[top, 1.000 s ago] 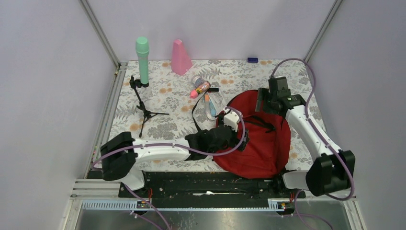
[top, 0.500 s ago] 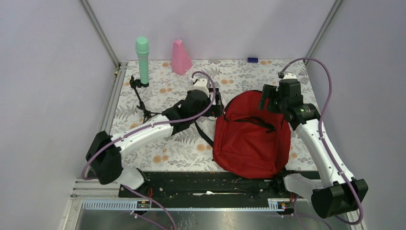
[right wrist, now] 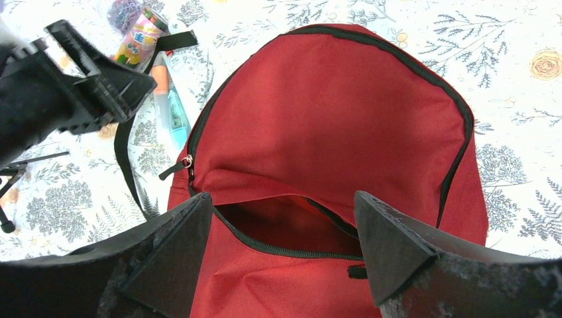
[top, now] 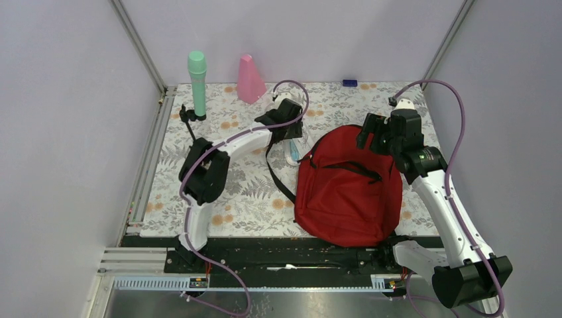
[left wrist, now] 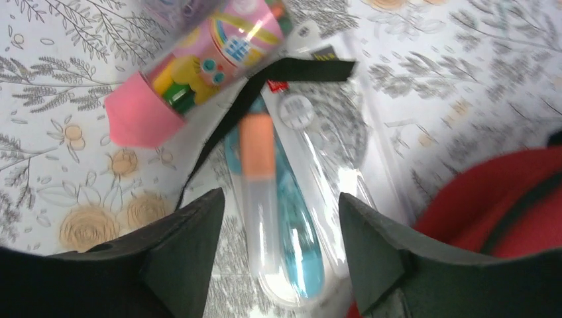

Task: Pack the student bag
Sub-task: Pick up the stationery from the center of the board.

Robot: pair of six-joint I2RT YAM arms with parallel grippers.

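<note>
My left hand (left wrist: 278, 205) is spread wide and pinches nothing. Between its two fingers, just under them, lies a clear pack (left wrist: 358, 165) with a blue item (left wrist: 295, 225) inside. On the pack rests a clear tube (left wrist: 258, 179) with an orange cap, blurred. I cannot tell whether my fingertips touch anything. Ahead of this hand and to its left lies a cylinder (left wrist: 199, 63) with a pink cap and a bright label. A black strap (left wrist: 278, 74) runs from there back under my left finger, over the flowered cloth (left wrist: 59, 86). The bag (left wrist: 504, 199) shows red at this hand's right edge, just beside the pack.

My right hand (right wrist: 283, 202) is also spread and empty. It hangs above the bag, which lies flat on the cloth directly below and ahead of it. The bag's zip (right wrist: 265, 245) is undone, and the dark red opening (right wrist: 285, 225) gapes between my two fingers. My left hand is ahead and to the left of this one.
</note>
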